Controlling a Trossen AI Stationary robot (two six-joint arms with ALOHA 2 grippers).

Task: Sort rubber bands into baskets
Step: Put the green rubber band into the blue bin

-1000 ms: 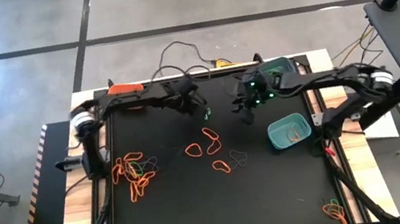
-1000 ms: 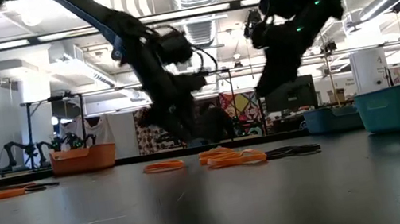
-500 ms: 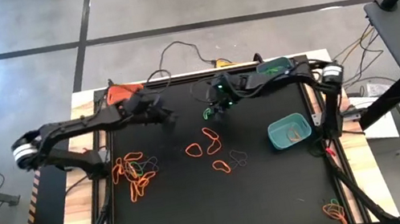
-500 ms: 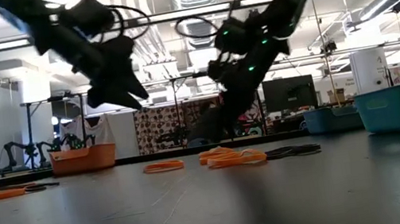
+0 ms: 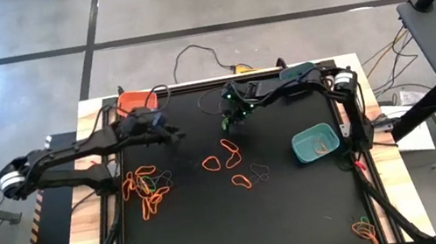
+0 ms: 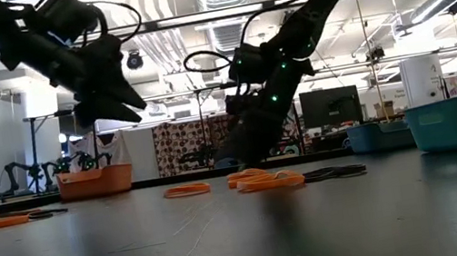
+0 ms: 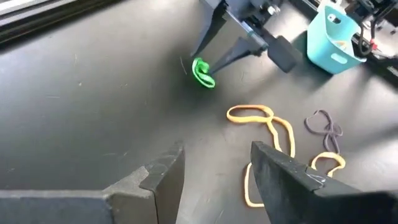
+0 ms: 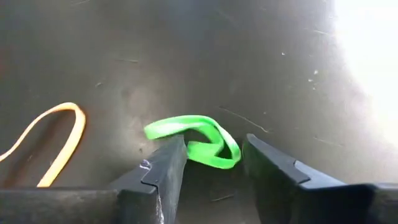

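I have the right pincer (image 8: 211, 177) low on the worktop (image 5: 303, 205), its fingers parted around a green rubber band (image 8: 198, 142) that lies flat, well apart from the teal basket (image 5: 316, 143) and on its far-left side. If I close too high, I reckon the thin loop slips out. The left pincer (image 7: 214, 171) hangs open farther from that basket, beside the orange basket (image 5: 136, 101).
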